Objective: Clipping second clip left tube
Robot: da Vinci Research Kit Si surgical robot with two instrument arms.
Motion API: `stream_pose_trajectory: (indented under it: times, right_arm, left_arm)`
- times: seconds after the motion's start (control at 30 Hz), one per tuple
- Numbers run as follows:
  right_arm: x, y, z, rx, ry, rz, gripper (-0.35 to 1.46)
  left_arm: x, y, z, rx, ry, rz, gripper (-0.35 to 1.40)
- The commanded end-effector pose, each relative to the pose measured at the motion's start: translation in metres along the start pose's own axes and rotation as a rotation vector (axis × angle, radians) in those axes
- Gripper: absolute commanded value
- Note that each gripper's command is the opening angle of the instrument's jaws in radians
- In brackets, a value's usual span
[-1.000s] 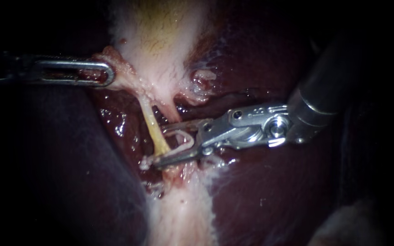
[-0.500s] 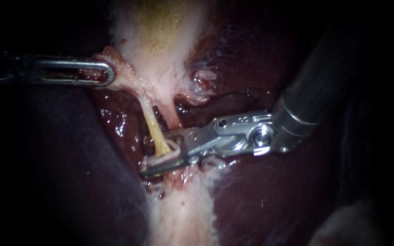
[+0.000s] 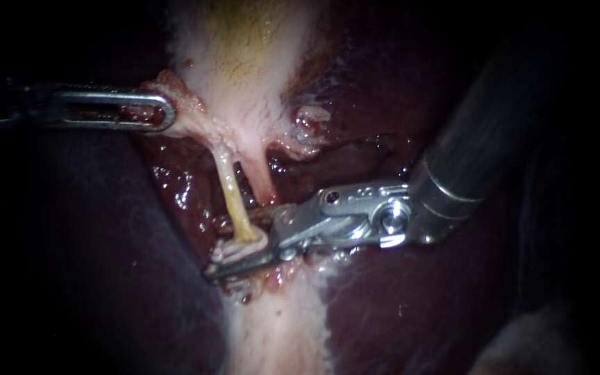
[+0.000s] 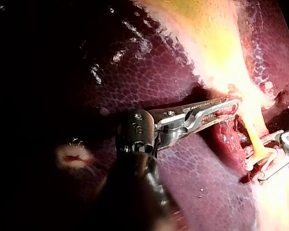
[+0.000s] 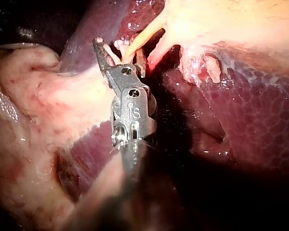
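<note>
Crossing the right pincer (image 3: pixel 241 242), left tube (image 3: pixel 230 194) lies between its open jaws; left pincer (image 3: pixel 164 111) grips gallbladder (image 3: pixel 248 97).

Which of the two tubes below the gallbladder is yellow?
The left tube, the one nearer the left instrument; the right tube beside it is pink.

Light concentrated at centre; edges fall to black. Liver (image 3: pixel 411 305) forms the backdrop, dark red, wet glints. Room beyond: cannot tell.
</note>
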Motion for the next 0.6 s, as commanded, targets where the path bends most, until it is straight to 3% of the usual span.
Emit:
stream_pose_trajectory:
  times: [0.03,0.33,0.6]
  right_arm:
    - [0.0002,-0.0003,0.0000,0.004,-0.002,-0.002,0.48]
    - [0.0027,-0.0037,0.0004,0.080,0.027,-0.013,0.48]
    - [0.0038,-0.0047,0.0008,0.109,0.046,-0.013,0.47]
  left_arm:
    - [0.0000,0.0000,0.0000,0.000,0.000,0.000,-0.35]
    - [0.0000,0.0000,0.0000,0.000,0.000,0.000,-0.35]
    - [0.0000,-0.0001,0.0000,0.000,0.000,0.000,-0.35]
